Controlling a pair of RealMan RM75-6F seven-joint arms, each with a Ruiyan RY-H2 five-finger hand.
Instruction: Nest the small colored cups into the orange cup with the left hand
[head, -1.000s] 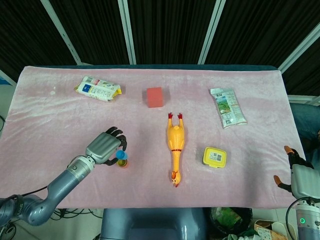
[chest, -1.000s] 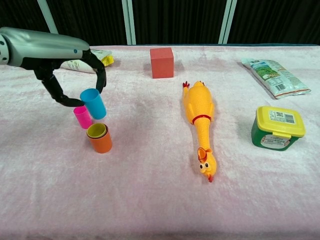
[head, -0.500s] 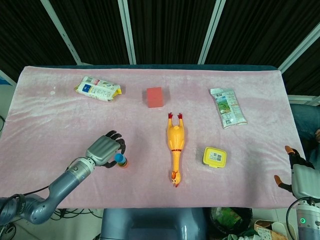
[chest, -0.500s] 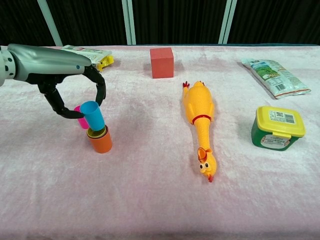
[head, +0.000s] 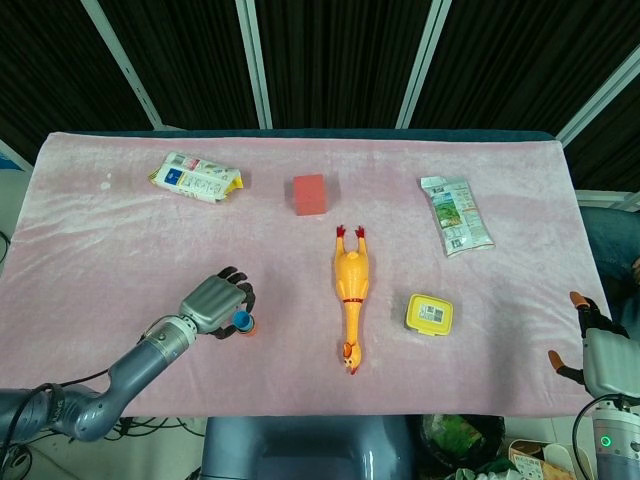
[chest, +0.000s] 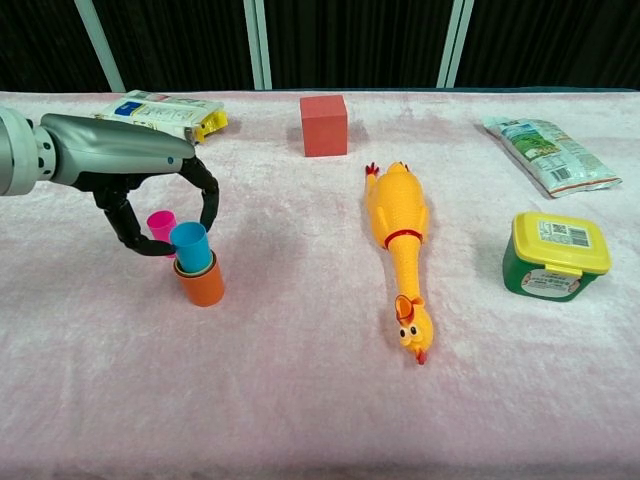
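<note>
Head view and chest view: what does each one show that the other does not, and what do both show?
Only the head view shows the right hand, at the table's right edge, fingers apart, holding nothing. Only the chest view shows the pink cup standing behind the stack, and the green cup rim inside the orange cup. Both show the left hand around the blue cup, plus the rubber chicken, red block and yellow-lidded tub.

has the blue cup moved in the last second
Yes. The blue cup has come down into the orange cup, which stayed put; earlier the left hand held it higher, above the stack.
</note>
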